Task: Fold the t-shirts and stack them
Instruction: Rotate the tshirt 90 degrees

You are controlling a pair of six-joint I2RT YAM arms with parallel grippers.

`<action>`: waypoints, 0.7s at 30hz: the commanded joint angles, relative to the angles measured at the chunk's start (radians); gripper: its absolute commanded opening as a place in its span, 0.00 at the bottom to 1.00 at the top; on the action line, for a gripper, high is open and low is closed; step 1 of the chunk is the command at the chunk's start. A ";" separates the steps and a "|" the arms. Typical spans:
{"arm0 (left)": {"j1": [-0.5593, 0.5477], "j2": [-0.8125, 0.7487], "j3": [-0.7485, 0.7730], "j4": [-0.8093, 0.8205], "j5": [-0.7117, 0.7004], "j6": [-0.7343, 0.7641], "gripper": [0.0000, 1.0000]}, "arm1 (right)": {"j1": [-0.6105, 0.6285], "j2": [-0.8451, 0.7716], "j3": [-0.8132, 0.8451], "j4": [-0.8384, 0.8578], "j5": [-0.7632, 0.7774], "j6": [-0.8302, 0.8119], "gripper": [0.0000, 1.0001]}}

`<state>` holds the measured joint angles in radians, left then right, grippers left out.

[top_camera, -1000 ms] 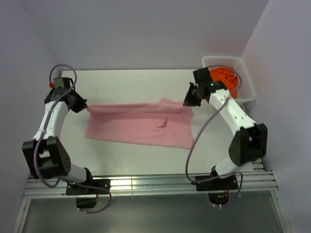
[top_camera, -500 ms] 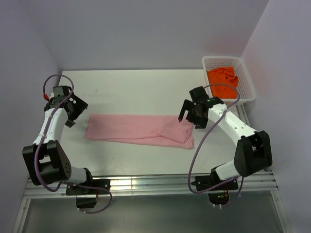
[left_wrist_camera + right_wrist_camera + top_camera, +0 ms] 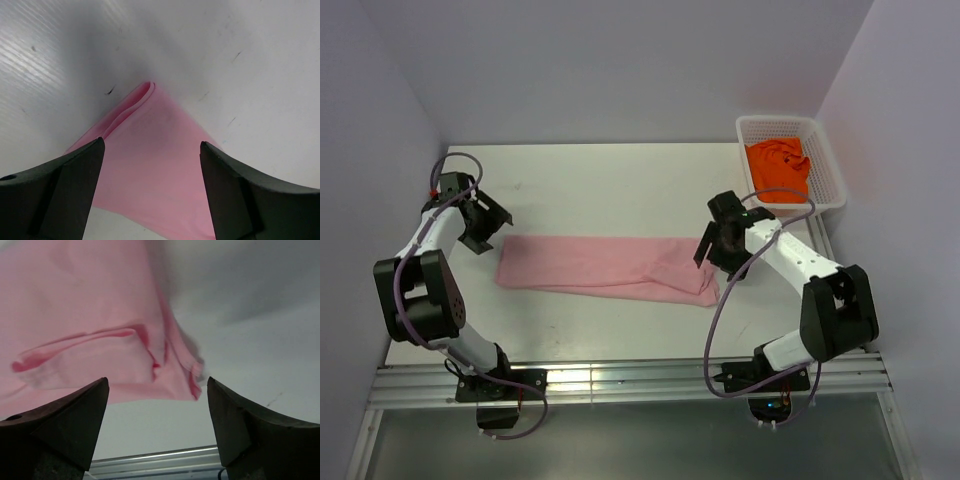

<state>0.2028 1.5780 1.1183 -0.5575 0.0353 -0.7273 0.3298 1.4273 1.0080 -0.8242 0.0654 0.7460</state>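
- Top external: pink shirt [image 3: 605,268] folded in a strip on the table [image 3: 620,180]; orange shirt [image 3: 778,165] in basket [image 3: 827,160].
- Left end effector [image 3: 488,230] wide, empty, at strip's left end.
- Right end effector [image 3: 714,256] wide, empty, at right end.

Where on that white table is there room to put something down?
Widest bare patch: the table behind the pink t-shirt, across to the basket. Narrower strip: between shirt and near edge. Crowded: both shirt ends, at the left gripper and right gripper, and the basket holding the orange t-shirt.
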 commanded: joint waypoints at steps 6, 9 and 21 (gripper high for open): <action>0.003 0.065 0.096 0.018 0.107 0.039 0.82 | 0.023 0.200 0.030 -0.018 0.062 0.053 0.84; 0.003 0.066 0.124 0.005 0.130 0.035 0.81 | 0.043 0.292 0.072 -0.026 0.066 0.056 0.75; 0.001 0.025 0.114 -0.019 0.123 0.049 0.81 | 0.075 0.600 0.441 -0.108 0.076 0.024 0.00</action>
<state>0.2028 1.6501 1.2419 -0.5728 0.1444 -0.6918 0.4091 1.9324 1.3048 -0.9668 0.0906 0.7719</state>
